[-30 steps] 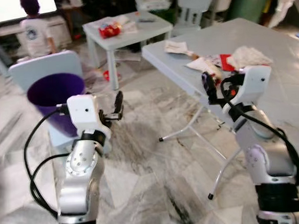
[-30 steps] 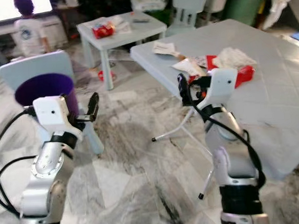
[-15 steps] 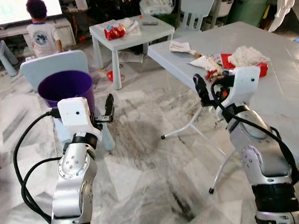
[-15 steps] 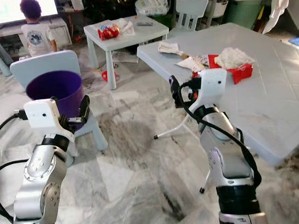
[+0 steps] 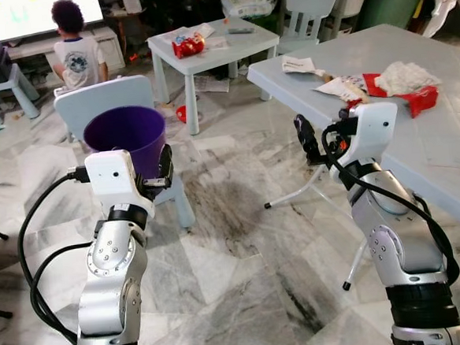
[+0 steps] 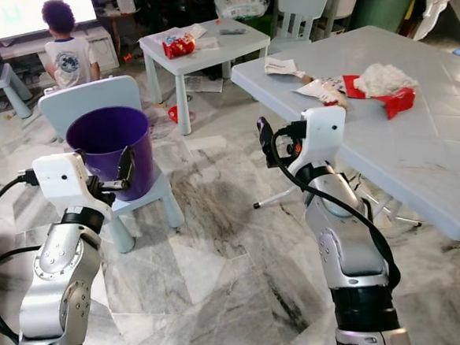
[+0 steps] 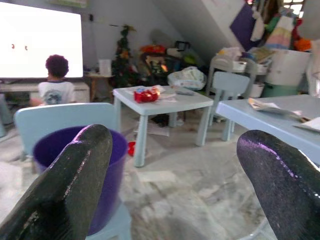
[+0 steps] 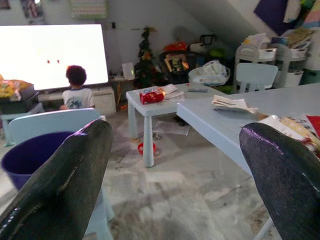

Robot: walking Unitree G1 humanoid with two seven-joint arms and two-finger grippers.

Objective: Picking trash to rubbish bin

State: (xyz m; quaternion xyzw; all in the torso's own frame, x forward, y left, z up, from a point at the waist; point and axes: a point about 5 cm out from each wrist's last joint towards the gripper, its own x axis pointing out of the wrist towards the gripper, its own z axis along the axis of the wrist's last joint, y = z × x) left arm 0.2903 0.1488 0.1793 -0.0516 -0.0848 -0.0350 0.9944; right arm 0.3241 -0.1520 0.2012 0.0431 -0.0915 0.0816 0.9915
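A purple rubbish bin (image 5: 125,136) stands on the seat of a small light-blue chair (image 5: 105,98) at front left. My left gripper (image 5: 165,165) hovers open and empty just in front of the bin's near side. The trash lies on the big grey-blue table (image 5: 450,157) to the right: a crumpled white tissue (image 5: 403,75), a red wrapper (image 5: 420,98), printed wrappers (image 5: 341,90) and a folded paper (image 5: 300,65). My right gripper (image 5: 306,139) hangs open in the air, short of the table's near-left edge, holding nothing.
A small white table (image 5: 206,57) behind carries a red snack packet (image 5: 188,44). A person (image 5: 79,53) sits on the floor before a bright screen. A red scrap (image 5: 181,113) lies on the marble floor. The big table's folding legs (image 5: 306,191) stand between my arms.
The whole view has shifted: bin and chair now sit further right and nearer my left gripper, and the big table has slid right. Both arms keep the same raised pose, fingers apart.
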